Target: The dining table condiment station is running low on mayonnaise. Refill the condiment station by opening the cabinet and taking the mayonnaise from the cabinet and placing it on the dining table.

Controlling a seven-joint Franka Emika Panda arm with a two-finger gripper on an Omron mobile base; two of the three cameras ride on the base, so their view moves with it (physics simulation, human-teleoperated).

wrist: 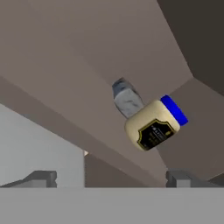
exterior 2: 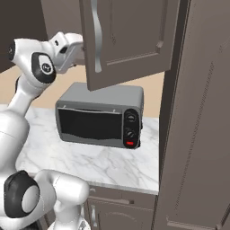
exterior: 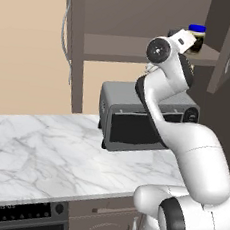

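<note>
The cabinet [exterior: 119, 48] stands open, both doors swung out. On its inner shelf the mayonnaise [exterior: 196, 37] stands upright, a cream jar with a blue lid and a dark label [wrist: 154, 125]. My gripper [wrist: 111, 179] is open and level with the shelf, just in front of the jar, with nothing between its fingers. Seen from the left base, the hand [exterior: 182, 39] sits right beside the jar. From the right base, the hand [exterior 2: 67, 48] disappears behind the open door [exterior 2: 130, 40]. The dining table is out of view.
A small grey object [wrist: 124, 98] stands on the shelf behind the jar. A grey toaster oven [exterior: 136, 122] sits on the marble counter [exterior: 42, 154] under the cabinet. A tall dark cabinet side [exterior 2: 197, 134] rises at the right.
</note>
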